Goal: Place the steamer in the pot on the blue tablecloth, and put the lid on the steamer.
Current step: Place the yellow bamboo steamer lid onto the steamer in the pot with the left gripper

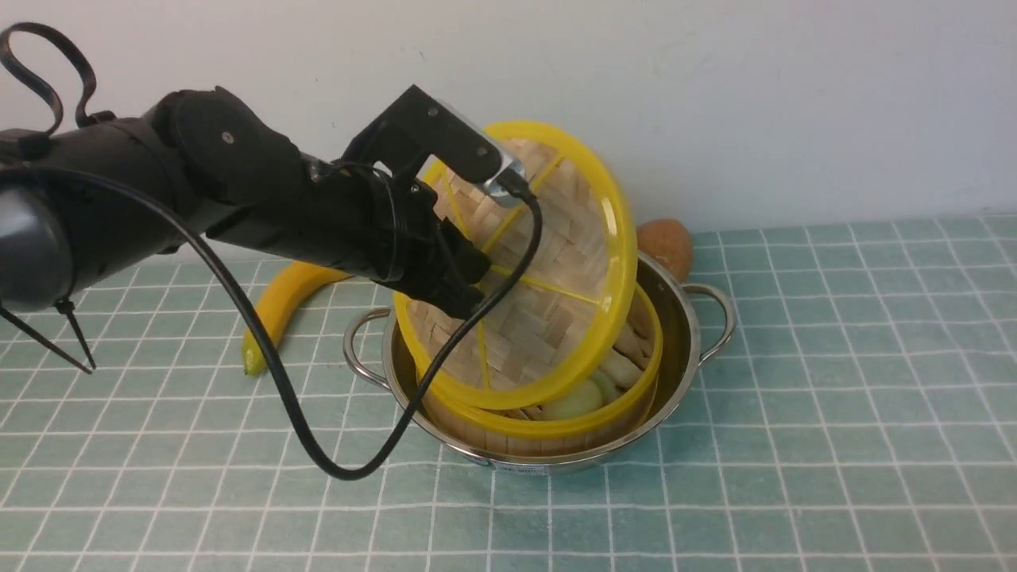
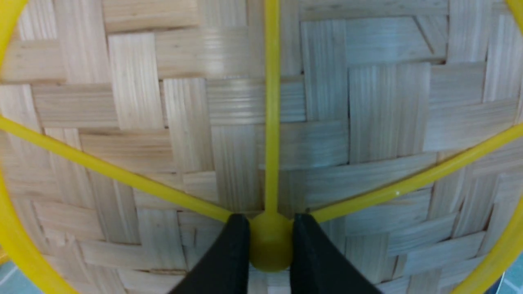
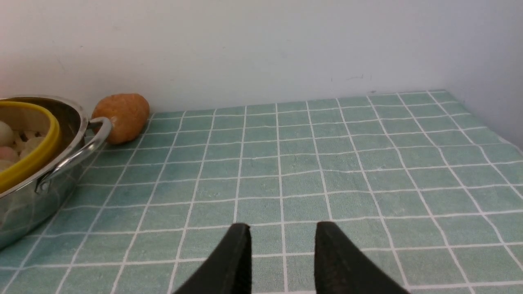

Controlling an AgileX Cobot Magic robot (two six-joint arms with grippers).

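The left end effector [image 2: 271, 222] pinches the central knob [image 2: 270, 253] of the lid [image 1: 556, 262], holding it tilted over the steamer [image 1: 556, 429] seated in the pot [image 1: 679, 334], seemingly ready for lowering.

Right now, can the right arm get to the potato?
Probably yes: its tool is open and holds nothing, and only bare cloth lies between it and the potato beside the pot.

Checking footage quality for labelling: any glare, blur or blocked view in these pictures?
Front view: even light, sharp, left arm covers part of the lid. Left wrist view: lid fills the frame, pale sheen on some slats. Right wrist view: clear, reflections on the pot.
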